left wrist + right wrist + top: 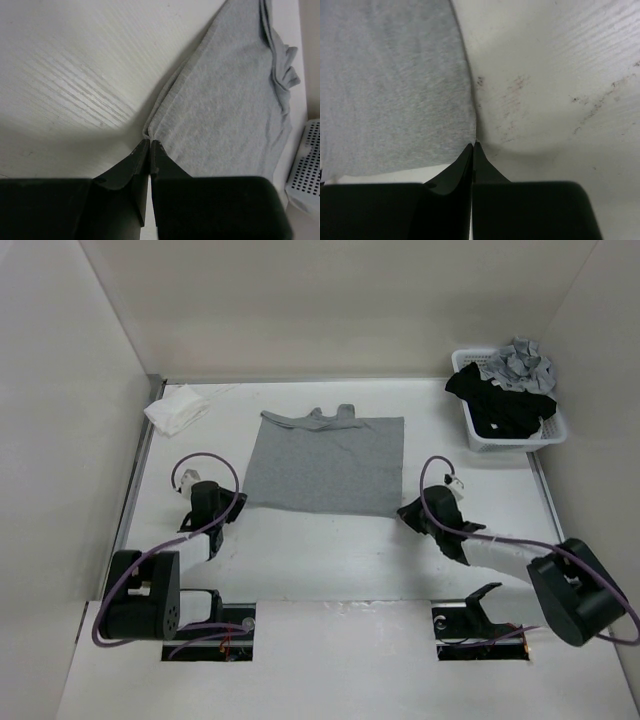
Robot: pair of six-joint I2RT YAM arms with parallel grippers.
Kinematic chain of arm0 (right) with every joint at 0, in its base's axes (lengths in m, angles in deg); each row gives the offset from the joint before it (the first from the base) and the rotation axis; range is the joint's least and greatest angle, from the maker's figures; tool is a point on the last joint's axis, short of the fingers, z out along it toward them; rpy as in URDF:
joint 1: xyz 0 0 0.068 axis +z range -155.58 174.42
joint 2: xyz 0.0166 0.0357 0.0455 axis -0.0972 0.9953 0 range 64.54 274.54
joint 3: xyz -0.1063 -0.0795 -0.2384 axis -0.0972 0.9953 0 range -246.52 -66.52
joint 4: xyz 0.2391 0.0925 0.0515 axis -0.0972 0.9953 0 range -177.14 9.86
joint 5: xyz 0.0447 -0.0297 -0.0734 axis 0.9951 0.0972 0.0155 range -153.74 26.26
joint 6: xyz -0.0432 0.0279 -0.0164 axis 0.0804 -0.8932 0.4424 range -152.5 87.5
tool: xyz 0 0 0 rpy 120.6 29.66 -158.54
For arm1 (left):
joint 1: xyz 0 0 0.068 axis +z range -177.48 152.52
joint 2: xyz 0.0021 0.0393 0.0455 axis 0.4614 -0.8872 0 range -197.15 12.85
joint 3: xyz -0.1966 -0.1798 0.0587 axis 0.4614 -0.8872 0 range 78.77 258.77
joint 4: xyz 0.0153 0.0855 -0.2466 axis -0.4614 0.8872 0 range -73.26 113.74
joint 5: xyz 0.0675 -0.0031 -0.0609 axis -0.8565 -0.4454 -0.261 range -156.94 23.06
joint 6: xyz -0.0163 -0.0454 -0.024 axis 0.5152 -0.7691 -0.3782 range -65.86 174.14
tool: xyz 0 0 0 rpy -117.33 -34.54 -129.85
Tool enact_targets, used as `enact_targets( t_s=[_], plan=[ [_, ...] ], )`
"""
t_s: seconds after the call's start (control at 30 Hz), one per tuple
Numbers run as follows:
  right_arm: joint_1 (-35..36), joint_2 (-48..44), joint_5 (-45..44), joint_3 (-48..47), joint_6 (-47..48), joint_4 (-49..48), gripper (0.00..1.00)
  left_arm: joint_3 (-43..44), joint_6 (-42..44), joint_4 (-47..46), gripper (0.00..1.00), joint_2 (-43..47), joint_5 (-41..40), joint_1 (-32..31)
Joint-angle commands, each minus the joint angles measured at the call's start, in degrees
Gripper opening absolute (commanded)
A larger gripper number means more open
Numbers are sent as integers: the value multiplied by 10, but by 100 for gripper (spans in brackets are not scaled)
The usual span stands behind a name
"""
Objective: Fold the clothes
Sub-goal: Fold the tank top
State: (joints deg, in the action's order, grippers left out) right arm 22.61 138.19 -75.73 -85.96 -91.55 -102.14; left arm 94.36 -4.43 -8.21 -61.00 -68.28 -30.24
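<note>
The clothes, a grey tank top, lie spread flat in the middle of the table with the neck and straps at the far side. My left gripper is at the near-left corner, shut on it. In the left wrist view that corner of the clothes bunches into the tips of the gripper. My right gripper is at the near-right corner. In the right wrist view its closed tips meet the edge of the clothes and pinch the corner.
A white basket stands at the far right, holding a black garment and a crumpled grey piece. Its perforated wall shows in the left wrist view. A small white cloth lies at the far left. White walls enclose the table.
</note>
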Motion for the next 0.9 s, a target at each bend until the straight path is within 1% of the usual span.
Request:
enact_targets(
  t_s=[0.0, 0.07, 0.13, 0.17, 0.23, 0.33, 0.4, 0.5, 0.57, 0.6, 0.7, 0.77, 0.83, 0.87],
  plan=[
    [-3, -89, -14, -5, 25, 16, 0, 20, -8, 11, 1, 75, 19, -3],
    [13, -179, -19, -23, 40, 92, 0, 33, -9, 61, 0, 153, 17, -12],
    [38, -266, -44, -56, 61, 176, 0, 57, -4, 128, 0, 240, 6, -23],
    [58, -319, -68, -87, 81, 237, 0, 83, 3, 180, 0, 298, -8, -30],
    [87, -377, -107, -143, 109, 320, 0, 129, 21, 247, 0, 370, -27, -40],
    [144, -425, -169, -252, 158, 421, 0, 218, 49, 338, 0, 448, -52, -55],
    [189, -433, -207, -327, 188, 461, 0, 276, 64, 378, 0, 473, -63, -67],
    [268, -429, -261, -430, 222, 494, 0, 347, 79, 410, 0, 494, -81, -78],
    [322, -419, -290, -479, 240, 500, 0, 376, 84, 419, 0, 502, -88, -82],
    [348, -414, -303, -494, 250, 498, 0, 384, 86, 422, 0, 503, -89, -83],
    [386, -392, -334, -507, 281, 485, 0, 378, 90, 423, 1, 489, -94, -81],
    [364, -372, -321, -490, 301, 459, 0, 352, 85, 416, 1, 474, -95, -82],
    [296, -346, -269, -461, 308, 426, 1, 324, 79, 406, 1, 448, -97, -79],
    [253, -331, -223, -444, 304, 411, 1, 308, 77, 396, 1, 434, -98, -77]
  ],
)
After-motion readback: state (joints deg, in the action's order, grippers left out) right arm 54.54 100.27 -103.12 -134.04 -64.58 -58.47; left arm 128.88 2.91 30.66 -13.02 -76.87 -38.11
